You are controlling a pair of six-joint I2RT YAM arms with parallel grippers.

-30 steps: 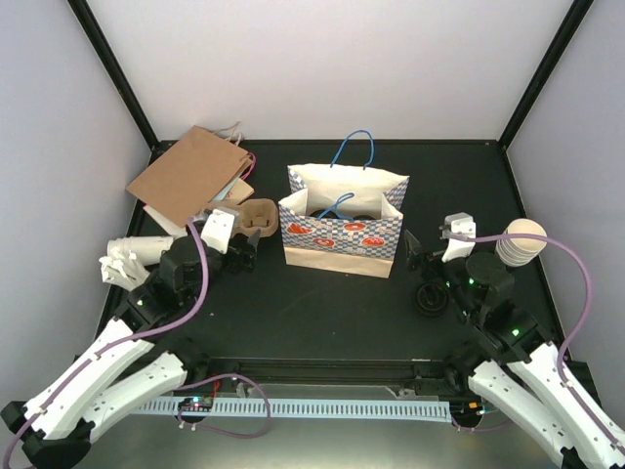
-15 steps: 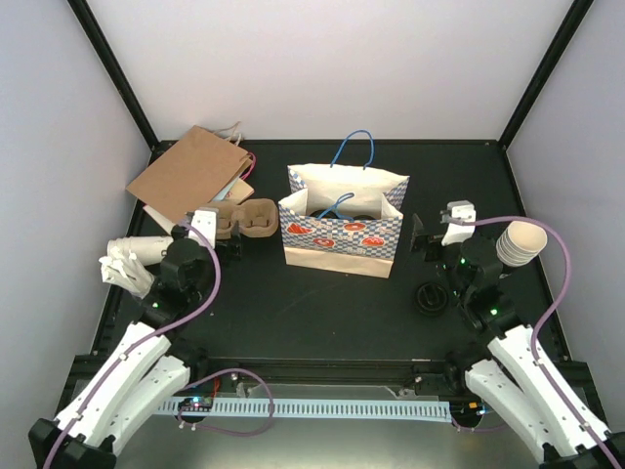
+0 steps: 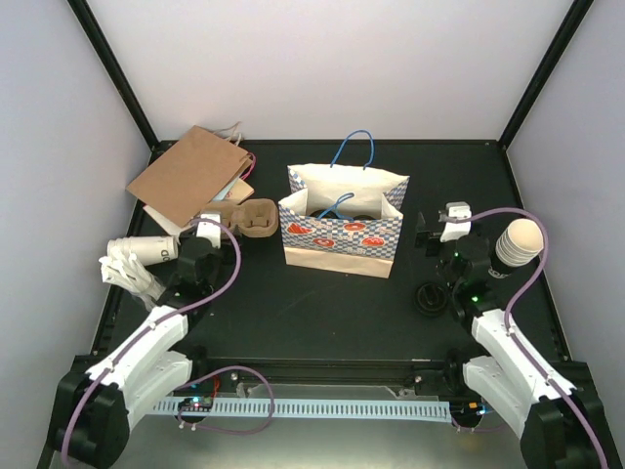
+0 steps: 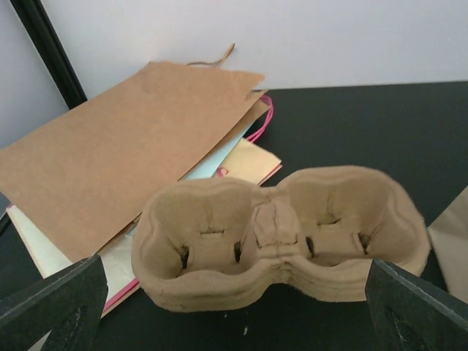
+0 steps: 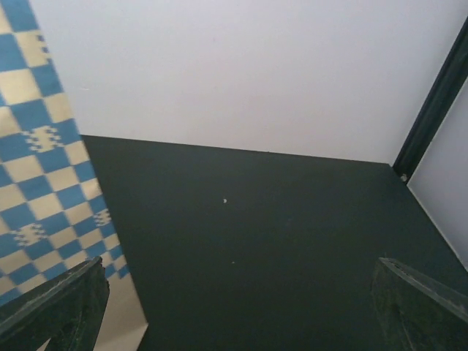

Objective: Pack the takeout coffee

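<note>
At mid-table, inside the open blue-and-white checked paper bag (image 3: 342, 237), two dark round shapes show from above, one on either side of the blue handle. I take them for the takeout coffee (image 3: 365, 211), black-lidded cups seen from the top (the bag's sides hide the cup walls, so I cannot tell whether they stand straight).

The left gripper (image 4: 234, 325) is spread wide and holds nothing. It faces an empty two-well pulp cup carrier (image 4: 278, 241) that lies just beside a flat brown kraft bag (image 4: 124, 161). The right gripper (image 5: 238, 322) is likewise spread and empty, near the checked bag's right side, looking past its wall at bare table (image 5: 278, 241).

By my judgement such a cup is light, thin-walled and easy to crush. Its plastic lid is slick and only pressed on. The best hold would be across the paper wall just under the lid's rim, where the rolled lip stiffens it, with a gentle squeeze and the cup kept upright. Gripping the lid alone risks popping it off. The bag itself is soft and could tip or buckle if a finger or cup pushed against its wall.
</note>
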